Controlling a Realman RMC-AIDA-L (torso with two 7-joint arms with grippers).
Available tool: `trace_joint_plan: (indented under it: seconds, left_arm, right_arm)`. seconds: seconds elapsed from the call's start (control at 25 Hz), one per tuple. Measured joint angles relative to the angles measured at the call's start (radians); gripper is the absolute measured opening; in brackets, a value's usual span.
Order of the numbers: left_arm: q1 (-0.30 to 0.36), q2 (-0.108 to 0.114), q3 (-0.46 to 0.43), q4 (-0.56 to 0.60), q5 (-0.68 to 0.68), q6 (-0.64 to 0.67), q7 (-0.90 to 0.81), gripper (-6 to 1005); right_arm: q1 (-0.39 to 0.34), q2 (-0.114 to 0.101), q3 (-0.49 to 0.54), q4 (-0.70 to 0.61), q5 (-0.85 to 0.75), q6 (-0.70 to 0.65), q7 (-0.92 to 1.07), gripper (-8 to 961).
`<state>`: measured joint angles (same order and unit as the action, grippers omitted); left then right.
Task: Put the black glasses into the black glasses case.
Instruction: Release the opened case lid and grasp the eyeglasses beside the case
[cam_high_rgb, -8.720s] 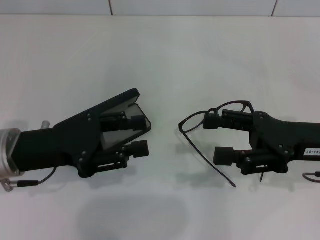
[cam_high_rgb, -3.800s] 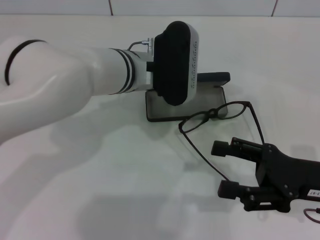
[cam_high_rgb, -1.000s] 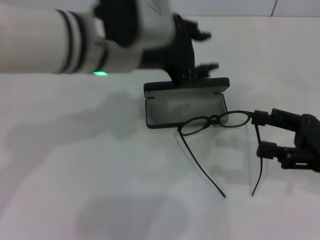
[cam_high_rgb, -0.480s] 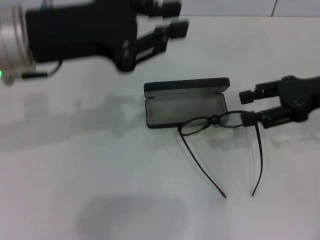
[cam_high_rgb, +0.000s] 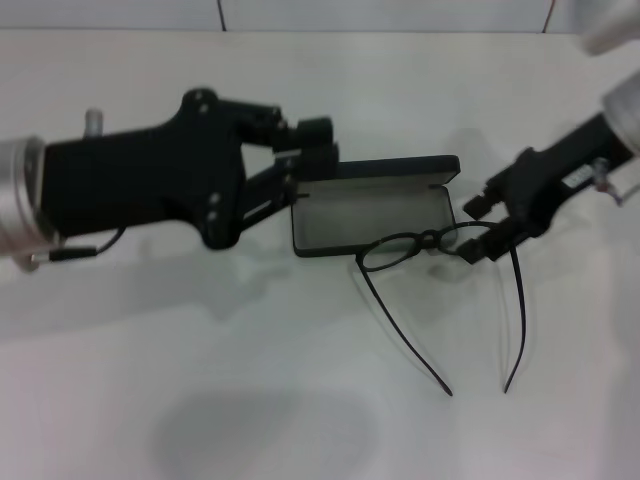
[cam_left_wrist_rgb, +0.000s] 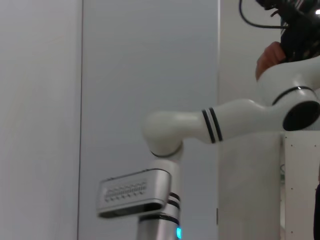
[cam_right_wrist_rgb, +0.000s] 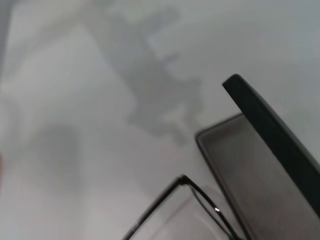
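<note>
Nearest the robot, the two slim temple arms of the black glasses (cam_high_rgb: 432, 243) lie stretched toward it on the white surface (cam_high_rgb: 200, 380), their tips well apart. The frame front lies farther back, its rims resting against the near edge of the black glasses case (cam_high_rgb: 372, 205); whether they overlap the rim of the tray cannot be told. The right wrist view shows part of one rim (cam_right_wrist_rgb: 186, 204) just beside the case's tray and raised lid (cam_right_wrist_rgb: 272, 145).

The right tool (cam_high_rgb: 475, 228) comes in from the right at an angle, its two fingers spread, still above the end of the glasses frame on that side, which is not yet between them.

The case sits open behind the glasses, grey lining up, lid standing along its far side.

The left tool (cam_high_rgb: 312, 152) reaches in from the left, fingers mostly closed, its tips at the left end of the case, above or touching the corner there. The left wrist view shows only a wall and a white robot arm (cam_left_wrist_rgb: 215, 127).
</note>
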<state>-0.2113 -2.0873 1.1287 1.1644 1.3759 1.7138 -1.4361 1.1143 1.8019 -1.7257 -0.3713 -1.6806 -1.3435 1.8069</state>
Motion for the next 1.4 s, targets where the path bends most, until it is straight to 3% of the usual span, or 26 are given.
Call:
trace_joint_plan:
  seconds: [0.28,0.44,0.52,0.64,1.04,1.32,1.4]
  left_arm:
    - [0.027,0.000,-0.001,-0.146,0.002,0.027,0.106,161]
    - [0.018,0.004,-0.002,-0.238,0.007,0.032,0.163,161]
    - [0.016,0.005,-0.002,-0.265,0.007,0.035,0.186,161]
    - [0.015,0.005,-0.003,-0.283,0.007,0.036,0.200,161]
    - [0.022,0.003,-0.003,-0.297,0.007,0.039,0.203,161]
    - [0.015,0.005,-0.003,-0.317,0.002,0.040,0.217,161]
    - [0.015,0.004,-0.003,-0.317,0.000,0.040,0.221,161]
  right_arm:
    - [0.028,0.123,0.109,-0.144,-0.380,0.045,0.115,698]
    - [0.033,0.191,0.166,-0.158,-0.524,0.061,0.127,696]
    - [0.035,0.212,0.176,-0.166,-0.561,0.067,0.130,695]
    - [0.038,0.221,0.179,-0.176,-0.570,0.073,0.134,694]
    - [0.031,0.220,0.181,-0.211,-0.575,0.044,0.206,694]
    - [0.025,0.218,0.180,-0.230,-0.590,0.039,0.219,627]
    - [0.003,0.219,0.178,-0.271,-0.620,0.044,0.210,496]
